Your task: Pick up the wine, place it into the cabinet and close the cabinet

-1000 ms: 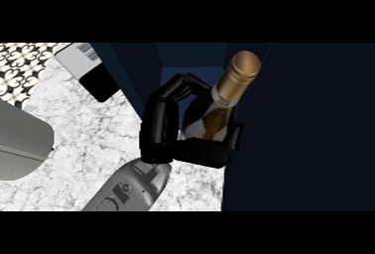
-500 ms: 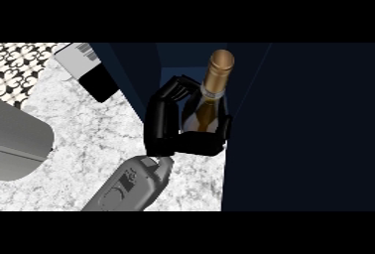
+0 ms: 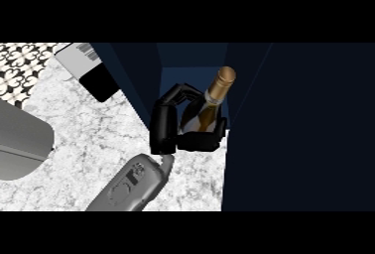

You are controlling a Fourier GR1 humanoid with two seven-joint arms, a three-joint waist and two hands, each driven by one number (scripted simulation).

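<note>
The wine (image 3: 210, 106) is a dark bottle with a gold foil neck, standing slightly tilted in the dark blue cabinet's (image 3: 300, 129) open front. My left hand (image 3: 164, 130) is shut on its lower body, with the fingers curled round the left side and a digit across its near side. The grey forearm (image 3: 130, 186) comes up from the lower edge over the marble counter (image 3: 88, 129). The bottle's lower half is hidden by the hand. A narrow blue interior (image 3: 187, 74) shows behind the bottle, between a dark panel on the left (image 3: 135, 74) and the wide dark panel on the right.
A white and black box (image 3: 92, 74) lies on the counter at the upper left beside the cabinet's left panel. A large grey rounded shape (image 3: 22, 144) fills the left edge. Patterned tiles (image 3: 22, 64) show in the top left corner.
The bottle has shifted slightly left and now looks smaller and lower, deeper in the cabinet opening. The hand stays shut on it and has moved along with it.
</note>
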